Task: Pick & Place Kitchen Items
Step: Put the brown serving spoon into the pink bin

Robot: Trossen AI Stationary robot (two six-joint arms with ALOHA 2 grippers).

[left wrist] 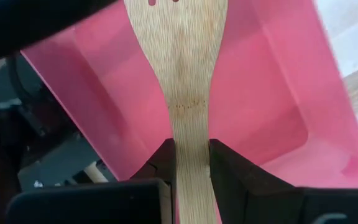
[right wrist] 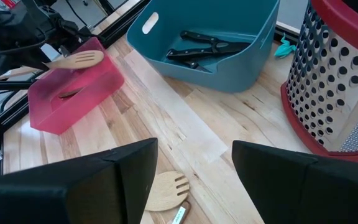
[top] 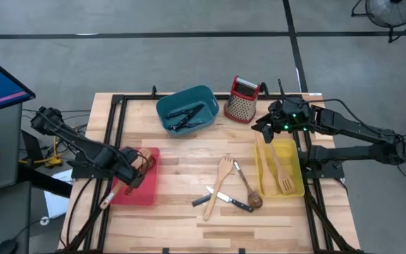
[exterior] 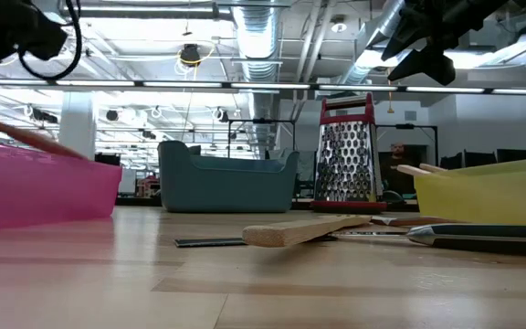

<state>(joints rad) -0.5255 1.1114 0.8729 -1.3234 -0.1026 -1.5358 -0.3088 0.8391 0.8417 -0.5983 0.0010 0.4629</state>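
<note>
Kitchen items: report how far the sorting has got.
Done: black-handled knives lie in the teal bin, and pale wooden utensils lie in the yellow bin. In hand: the left gripper holds a slotted wooden spatula over the red bin. Left: a wooden fork, a dark spoon and knives on the table. The right gripper hovers open.

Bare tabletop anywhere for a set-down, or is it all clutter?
Free: the wood between the pink plastic bin and the loose wooden and steel utensils, plus the whole front strip. Also between the teal plastic bin and those utensils. Crowded: mid-table beside the yellow plastic bin.
</note>
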